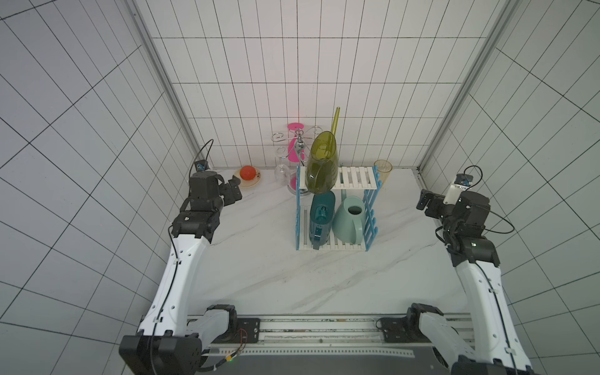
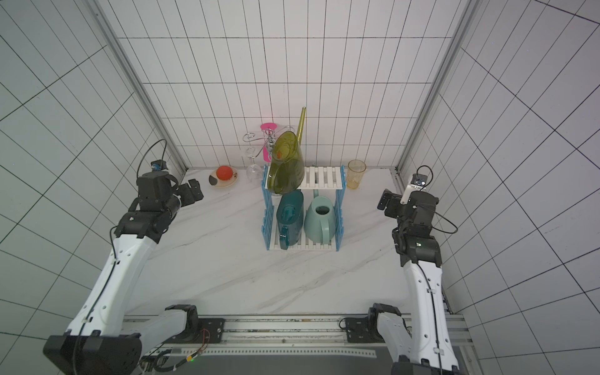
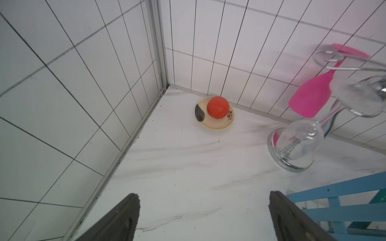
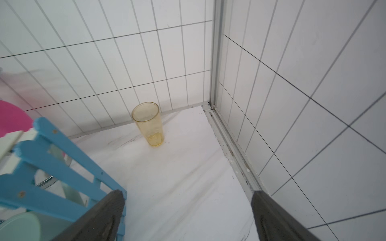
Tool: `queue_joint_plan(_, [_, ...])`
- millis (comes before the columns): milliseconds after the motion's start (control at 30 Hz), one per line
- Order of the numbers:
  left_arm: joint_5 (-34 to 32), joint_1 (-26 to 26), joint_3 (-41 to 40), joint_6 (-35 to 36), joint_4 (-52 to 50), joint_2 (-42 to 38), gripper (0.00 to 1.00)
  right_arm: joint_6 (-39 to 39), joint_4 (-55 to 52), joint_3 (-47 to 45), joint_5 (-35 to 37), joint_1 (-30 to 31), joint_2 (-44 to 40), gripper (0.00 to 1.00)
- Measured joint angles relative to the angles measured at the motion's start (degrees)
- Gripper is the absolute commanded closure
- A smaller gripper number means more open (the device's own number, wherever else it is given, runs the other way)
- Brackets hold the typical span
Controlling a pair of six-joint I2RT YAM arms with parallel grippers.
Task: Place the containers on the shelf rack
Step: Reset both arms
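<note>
The shelf rack (image 1: 357, 178) (image 2: 324, 178) stands at the back middle of the table. An olive-yellow watering can (image 1: 321, 165) (image 2: 287, 168) sits on the left half of its upper shelf. On the lower shelf a dark teal can (image 1: 321, 214) (image 2: 290, 216) and a pale mint can (image 1: 349, 220) (image 2: 319, 220) stand side by side. My left gripper (image 1: 233, 191) (image 3: 203, 195) hangs open and empty, well left of the rack. My right gripper (image 1: 423, 201) (image 4: 188, 193) is open and empty to the rack's right. The blue side frame (image 4: 58, 141) and the mint can (image 4: 18, 227) show in the right wrist view.
A yellowish tumbler (image 1: 383, 168) (image 4: 149, 123) stands in the back right corner. A plate (image 1: 251, 183) (image 3: 215, 125) with a red ball sits at the back left. A chrome glass holder (image 1: 300, 146) with a clear wine glass (image 3: 300, 139) and a pink one stands just left of the rack.
</note>
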Motion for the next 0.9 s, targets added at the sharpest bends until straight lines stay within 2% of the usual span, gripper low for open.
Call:
queue_joint_plan(100, [-2.1, 0.0, -11.3, 1.0, 8.2, -0.3, 0.02, 2.2, 6.7, -7.8, -0.9, -3.6, 3.9, 0.01])
queue_joint_plan(233, [-3.7, 0.1, -23.7, 4.3, 20.6, -0.3, 0.02, 3.4, 13.3, -15.8, -1.8, -5.1, 8.7, 0.01])
queue_joint_plan(400, [-3.8, 0.7, -34.5, 6.8, 38.2, 3.5, 0.02, 2.9, 25.2, -24.4, -2.0, -5.4, 11.7, 0.01])
queue_joint_plan(733, [2.9, 2.2, -43.3, 7.3, 71.8, 18.4, 0.02, 2.8, 47.1, -30.9, -4.1, -5.6, 23.6, 0.01])
queue_joint_plan(900, [4.9, 2.1, -44.9, 7.7, 81.4, 25.8, 0.01, 1.0, 56.1, -31.0, -4.3, -2.1, 29.0, 0.01])
